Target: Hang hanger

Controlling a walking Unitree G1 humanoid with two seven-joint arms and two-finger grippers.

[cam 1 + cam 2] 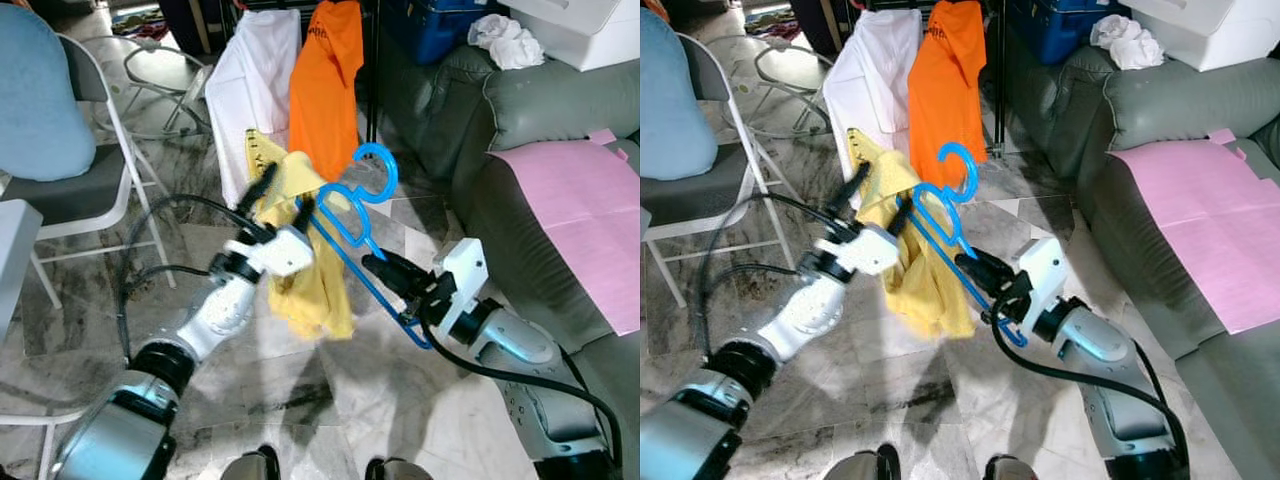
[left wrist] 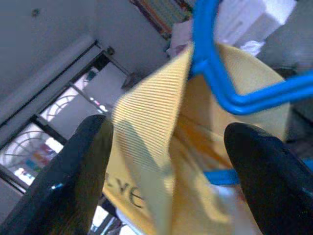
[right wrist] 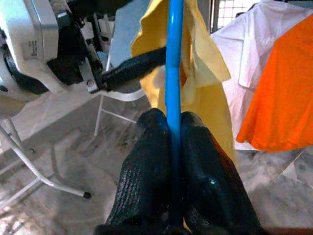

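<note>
Here, one blue hanger (image 1: 345,225) is carrying one yellow shirt (image 1: 300,260). The right gripper (image 3: 173,127) is clenching its bar. The left gripper (image 1: 280,205) is gaping around the cloth.

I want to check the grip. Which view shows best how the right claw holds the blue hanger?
The right wrist view: the right claw has both fingers pressed on the hanger bar, seen close. The eye views show the whole hanger but the grip is small. The left wrist view shows part of the hanger, not that grip.
</note>
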